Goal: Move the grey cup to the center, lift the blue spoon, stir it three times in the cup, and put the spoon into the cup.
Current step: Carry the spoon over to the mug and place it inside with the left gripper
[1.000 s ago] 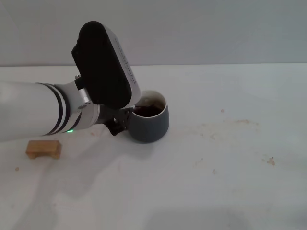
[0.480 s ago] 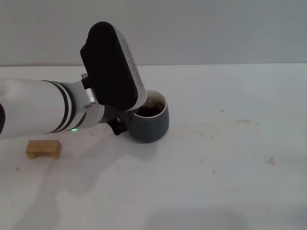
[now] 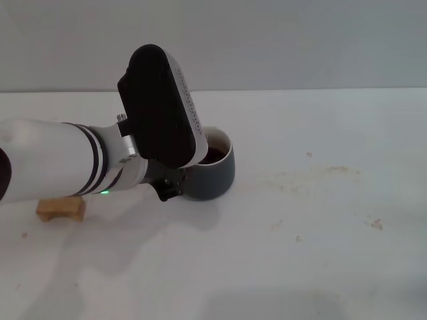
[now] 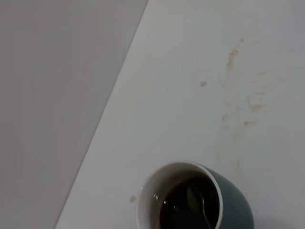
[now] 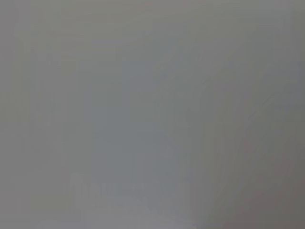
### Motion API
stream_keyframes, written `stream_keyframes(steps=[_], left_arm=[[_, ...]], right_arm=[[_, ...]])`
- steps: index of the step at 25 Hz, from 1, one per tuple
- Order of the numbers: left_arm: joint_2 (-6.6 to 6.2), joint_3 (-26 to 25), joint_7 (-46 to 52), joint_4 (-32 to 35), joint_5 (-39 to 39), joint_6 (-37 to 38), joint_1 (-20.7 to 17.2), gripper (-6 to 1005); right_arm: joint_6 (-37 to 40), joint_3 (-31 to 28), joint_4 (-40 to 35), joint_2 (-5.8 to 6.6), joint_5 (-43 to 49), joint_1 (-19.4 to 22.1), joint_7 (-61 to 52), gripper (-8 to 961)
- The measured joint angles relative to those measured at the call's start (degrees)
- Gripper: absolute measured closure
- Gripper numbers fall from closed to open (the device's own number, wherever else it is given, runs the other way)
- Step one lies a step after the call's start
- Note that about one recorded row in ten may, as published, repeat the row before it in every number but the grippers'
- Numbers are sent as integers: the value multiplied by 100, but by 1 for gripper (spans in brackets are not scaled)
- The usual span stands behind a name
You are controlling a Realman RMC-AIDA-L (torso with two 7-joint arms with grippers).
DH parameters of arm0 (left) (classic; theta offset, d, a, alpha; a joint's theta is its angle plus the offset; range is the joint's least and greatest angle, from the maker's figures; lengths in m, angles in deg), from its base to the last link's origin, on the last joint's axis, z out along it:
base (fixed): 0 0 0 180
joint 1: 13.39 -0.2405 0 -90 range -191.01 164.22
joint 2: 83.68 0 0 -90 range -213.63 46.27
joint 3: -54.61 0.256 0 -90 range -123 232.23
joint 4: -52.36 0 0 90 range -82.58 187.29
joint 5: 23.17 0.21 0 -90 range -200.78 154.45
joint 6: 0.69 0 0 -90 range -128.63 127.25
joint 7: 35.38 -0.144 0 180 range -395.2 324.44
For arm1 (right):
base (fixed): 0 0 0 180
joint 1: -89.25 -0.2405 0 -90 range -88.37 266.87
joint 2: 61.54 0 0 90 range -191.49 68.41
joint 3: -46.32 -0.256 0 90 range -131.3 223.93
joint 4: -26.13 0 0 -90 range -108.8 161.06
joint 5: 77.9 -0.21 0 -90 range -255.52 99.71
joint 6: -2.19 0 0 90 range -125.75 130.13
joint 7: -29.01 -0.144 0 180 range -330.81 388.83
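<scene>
Grey cup (image 3: pixel 210 175) stands upright on the white surface (image 3: pixel 300 253), slightly left of the middle of my head view. Its off-white interior holds dark brown liquid. On the left wrist view I see the cup (image 4: pixel 200 205) from above, with the metal bowl and shaft of the blue spoon (image 4: pixel 196 200) lying submerged in the liquid; the pale handle is not visible in either view.

Left arm reaches in from the left side of the head view. Its black wrist housing sits over the near-left rim of the cup and hides that part of the rim. The left end effector (image 3: pixel 172 183) is low beside the cup's left wall, touching or almost touching it. I cannot tell from these views whether its fingers are open or closed, or whether they grip anything.

A tan wooden block (image 3: pixel 61 209) lies on the surface well to the left of the cup, partly under the forearm. Faint brown stains (image 3: pixel 327 172) mark the surface to the right of the cup.

The right wrist view shows only a uniform grey field.
</scene>
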Motion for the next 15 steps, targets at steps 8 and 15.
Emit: stream_keyframes(steps=[8,15], left_arm=[[-8,-72,-4,-3,40,-86,-15,859],[-9,-326,-143,109,46,-60,67,859]], right_arm=[[-19,0,0,0,0,-28,0,955],[-22,0,4,-11,0,-25,0,955]])
